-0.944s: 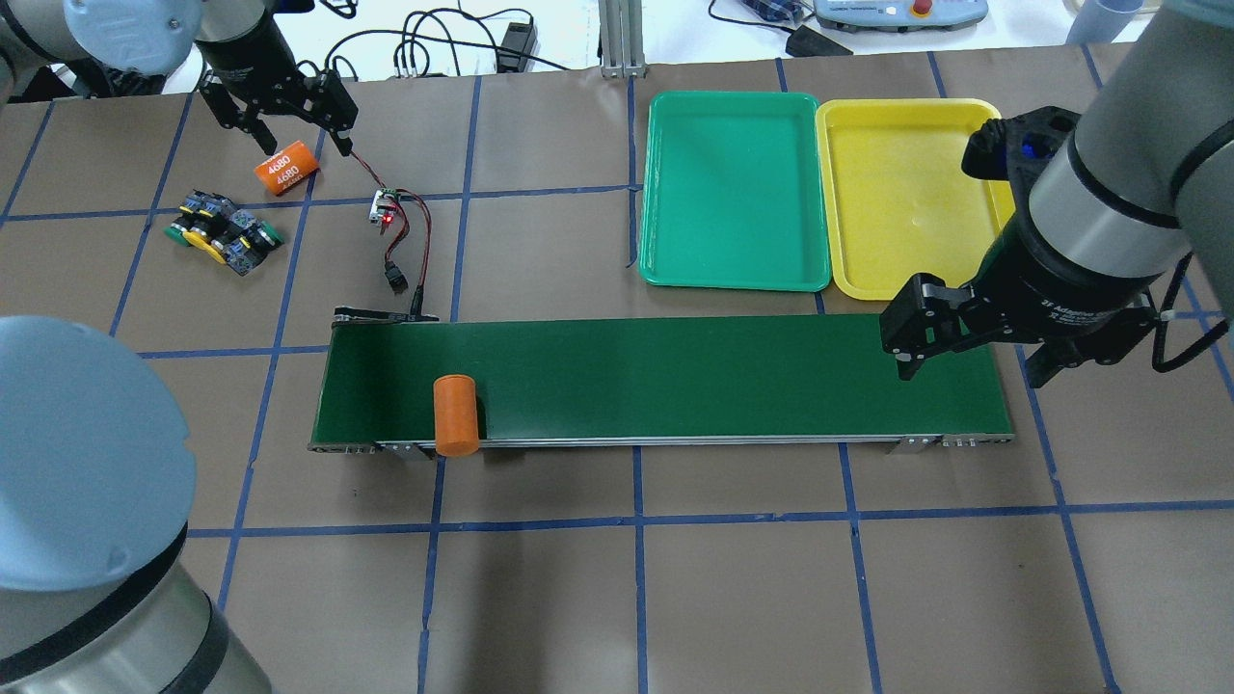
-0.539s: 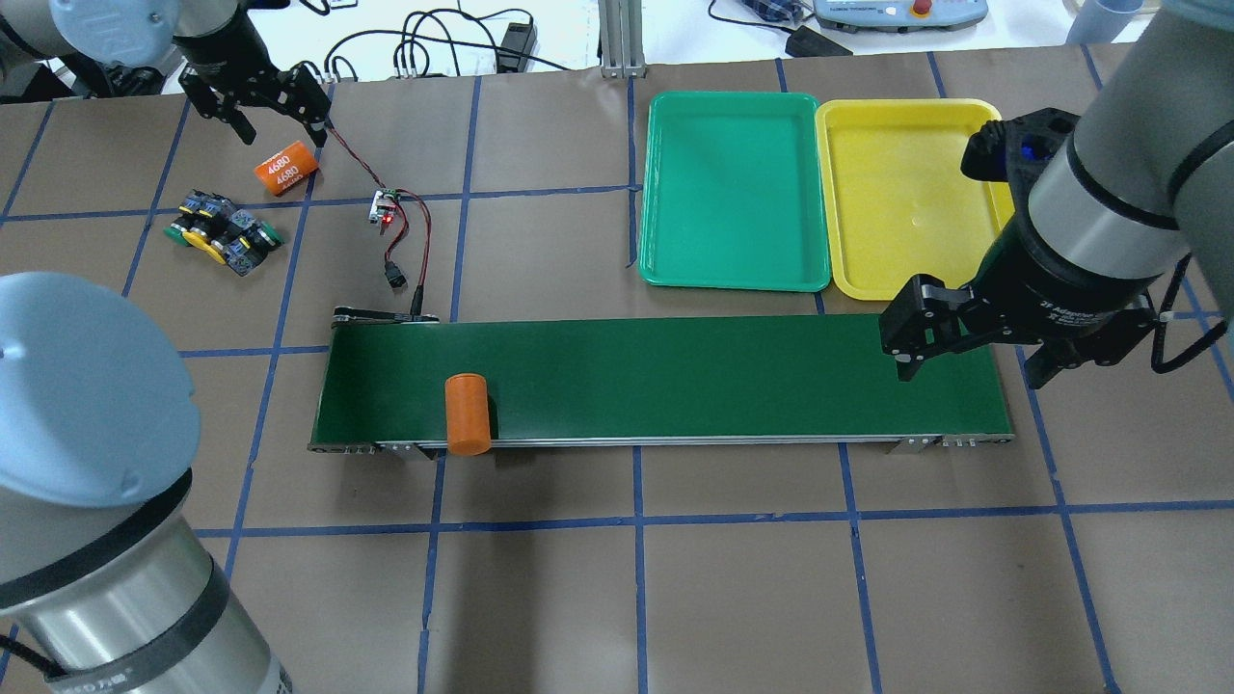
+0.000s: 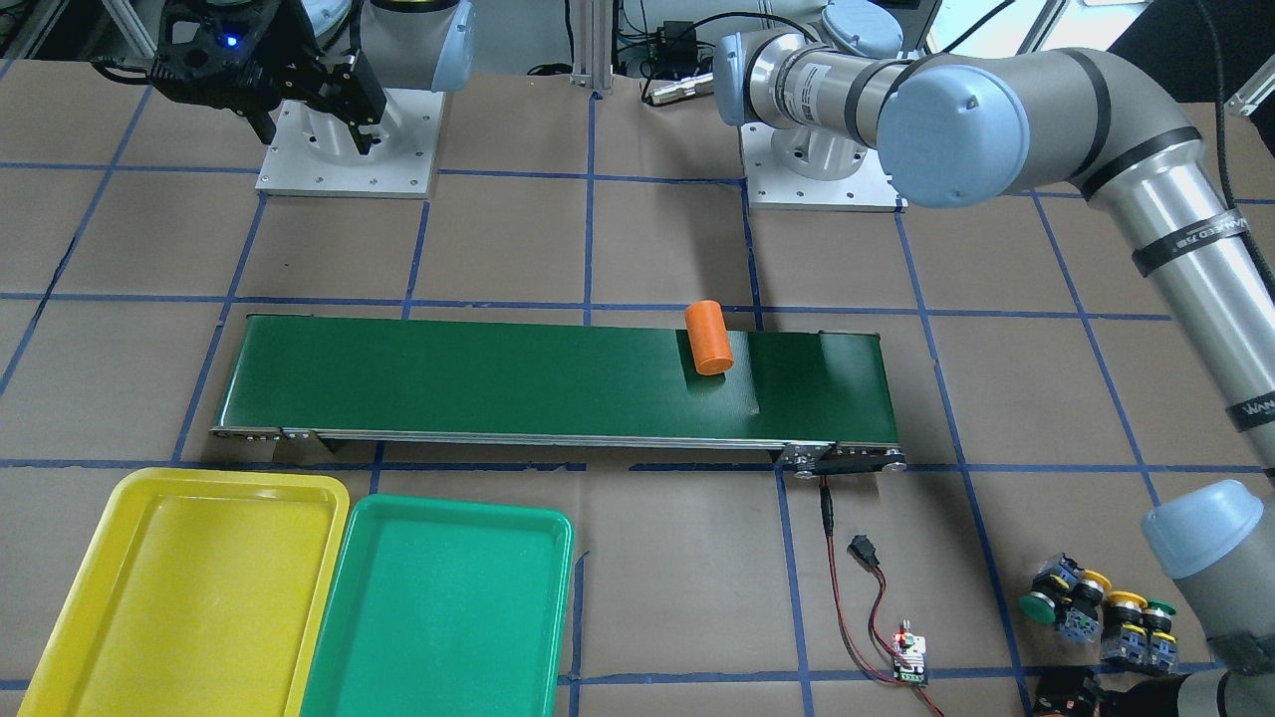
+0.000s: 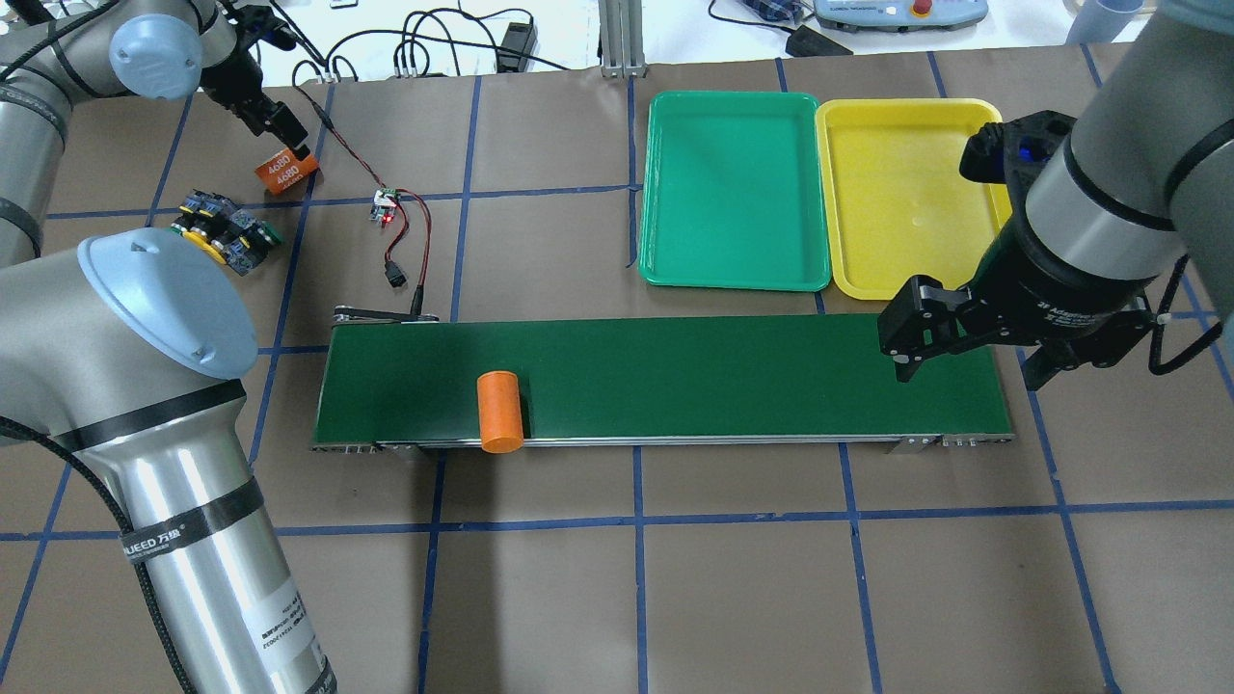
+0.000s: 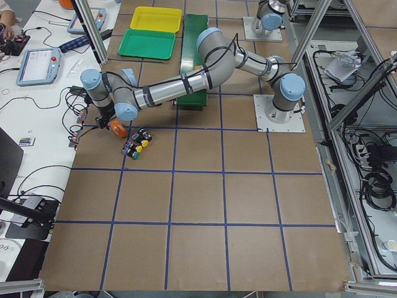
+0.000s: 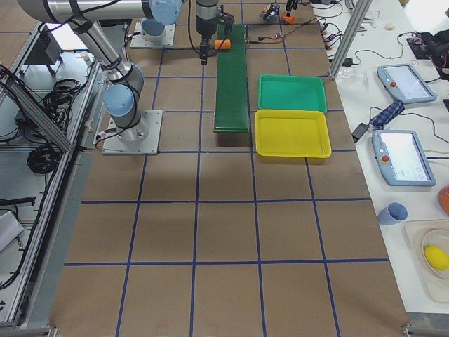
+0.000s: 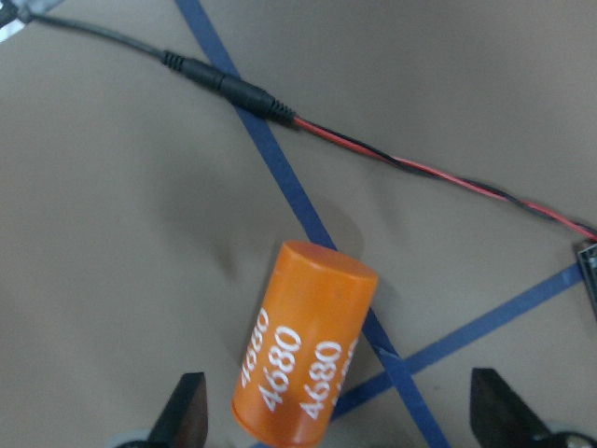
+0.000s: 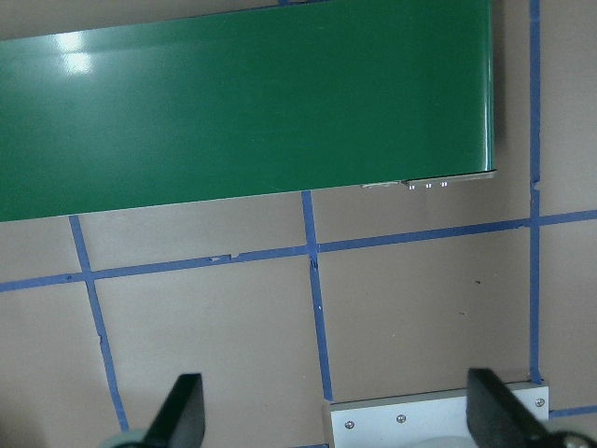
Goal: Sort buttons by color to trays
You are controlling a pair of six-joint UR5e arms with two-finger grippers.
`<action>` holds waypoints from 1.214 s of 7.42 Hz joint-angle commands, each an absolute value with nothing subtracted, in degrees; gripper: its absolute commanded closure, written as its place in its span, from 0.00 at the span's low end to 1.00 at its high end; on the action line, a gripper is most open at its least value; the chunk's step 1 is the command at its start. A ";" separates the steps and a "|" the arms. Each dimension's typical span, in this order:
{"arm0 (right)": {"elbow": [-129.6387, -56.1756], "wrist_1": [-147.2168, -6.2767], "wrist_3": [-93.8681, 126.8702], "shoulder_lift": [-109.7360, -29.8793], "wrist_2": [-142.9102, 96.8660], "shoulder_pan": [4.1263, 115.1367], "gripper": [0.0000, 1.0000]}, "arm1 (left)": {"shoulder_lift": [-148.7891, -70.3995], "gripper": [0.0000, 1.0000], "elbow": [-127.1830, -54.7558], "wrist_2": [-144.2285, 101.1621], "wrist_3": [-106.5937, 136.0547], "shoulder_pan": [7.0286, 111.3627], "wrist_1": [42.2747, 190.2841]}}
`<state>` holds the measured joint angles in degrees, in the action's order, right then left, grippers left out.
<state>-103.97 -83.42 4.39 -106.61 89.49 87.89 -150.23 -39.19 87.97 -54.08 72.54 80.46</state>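
Four buttons [image 4: 220,234] lie bunched on the table at the far left; they also show in the front view [image 3: 1101,607]. The green tray [image 4: 733,193] and the yellow tray [image 4: 906,193] stand side by side at the back right, both empty. My left gripper [image 4: 287,143] is open just above the orange cylinder marked "4680" [image 4: 286,173], beyond the buttons. In the left wrist view the cylinder [image 7: 303,359] lies between the spread fingers [image 7: 187,411]. My right gripper [image 4: 969,371] is open and empty above the right end of the conveyor belt [image 4: 723,376].
A plain orange cylinder [image 4: 499,412] lies on the belt left of centre. A red-black cable with a small circuit board [image 4: 386,207] runs from the belt's left end towards the left gripper. The left arm's elbow [image 4: 154,289] hangs over the near left.
The left gripper has shifted left and turned above the "4680" cylinder, and its elbow has swung further in. The orange cylinder on the belt has travelled right. The right gripper has stayed still.
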 commanded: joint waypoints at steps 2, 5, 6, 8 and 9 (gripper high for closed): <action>-103.97 -83.41 4.31 -106.70 89.30 87.89 0.00 | -152.67 0.67 -37.88 87.97 -55.90 73.03 81.90; -103.97 -83.41 4.39 -106.61 89.21 87.89 0.00 | -150.22 1.00 -37.44 87.72 -54.94 73.65 87.33; -104.06 -83.41 4.39 -106.70 89.12 87.89 0.00 | -148.20 1.00 -37.09 87.80 -50.93 74.52 92.84; -103.97 -83.32 4.31 -106.79 89.21 87.89 0.00 | -141.89 1.00 -38.31 88.16 -46.06 79.52 103.64; -103.97 -83.32 4.39 -106.79 89.12 87.89 0.00 | -138.55 1.00 -39.10 88.33 -46.32 82.24 111.63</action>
<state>-103.98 -83.35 4.36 -106.77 89.22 87.89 -142.69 -38.18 88.19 -47.04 79.02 102.60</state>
